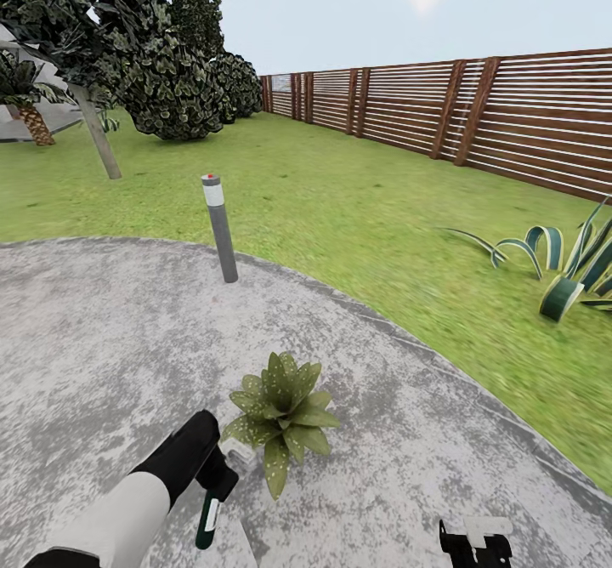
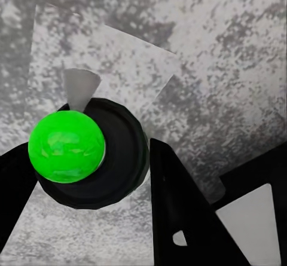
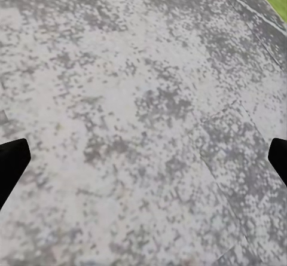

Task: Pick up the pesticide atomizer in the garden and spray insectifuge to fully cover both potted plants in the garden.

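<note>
**Holding atomizer by the plant**

Gripping the atomizer [image 1: 208,521], your left gripper [image 1: 219,476] sits at lower left of the head view, jaws clenched on the bottle, which hangs downward. In the left wrist view the atomizer [image 2: 89,155] shows end-on between the fingers [image 2: 179,212]. A potted plant [image 1: 280,415] stands just right of it on the paving [image 1: 102,338]. Your right gripper [image 3: 143,164] is released, fingers spread wide over paving. A post [image 1: 221,228] stands at the lawn [image 1: 340,202] edge; fence [image 1: 476,109] at upper right.

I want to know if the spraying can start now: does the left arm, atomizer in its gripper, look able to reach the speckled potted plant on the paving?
Probably yes: the left gripper holds the pesticide atomizer right beside the potted plant, with nothing between them.
</note>
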Robot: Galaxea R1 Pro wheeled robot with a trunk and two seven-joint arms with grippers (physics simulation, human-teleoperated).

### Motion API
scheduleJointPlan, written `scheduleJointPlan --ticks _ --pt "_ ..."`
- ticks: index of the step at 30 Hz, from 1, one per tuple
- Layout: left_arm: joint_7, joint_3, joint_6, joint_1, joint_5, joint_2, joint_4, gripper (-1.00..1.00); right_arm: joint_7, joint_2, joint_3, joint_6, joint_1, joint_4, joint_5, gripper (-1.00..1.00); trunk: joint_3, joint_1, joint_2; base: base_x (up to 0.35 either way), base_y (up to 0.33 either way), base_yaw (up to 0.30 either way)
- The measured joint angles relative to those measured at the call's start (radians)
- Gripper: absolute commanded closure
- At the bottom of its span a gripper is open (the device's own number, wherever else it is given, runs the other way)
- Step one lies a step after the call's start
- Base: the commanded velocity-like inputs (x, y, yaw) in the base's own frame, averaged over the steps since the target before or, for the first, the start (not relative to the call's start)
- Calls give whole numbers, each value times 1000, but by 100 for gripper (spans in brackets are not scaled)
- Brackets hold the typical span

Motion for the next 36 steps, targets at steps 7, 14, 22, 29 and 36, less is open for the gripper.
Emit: scheduleJointPlan --ticks 7,14,22,29,36 --pt "7 1 2 -1 -3 0 -6 100 0 0 0 0 0 0 0 -100 0 0 0 0 0 0" --pt "7 -1 0 -1 -3 -3 3 100 0 0 0 0 0 0 0 -100 0 0 0 21 0 0" --pt "14 14 -77 59 -4 34 14 100 0 0 0 0 0 0 0 -100 0 0 0 2 0 0" --pt "101 83 -82 61 1 -4 -7 100 0 0 0 0 0 0 0 -100 0 0 0 0 0 0" --pt "104 87 -81 61 5 -41 -55 100 0 0 0 0 0 0 0 -100 0 0 0 0 0 0"
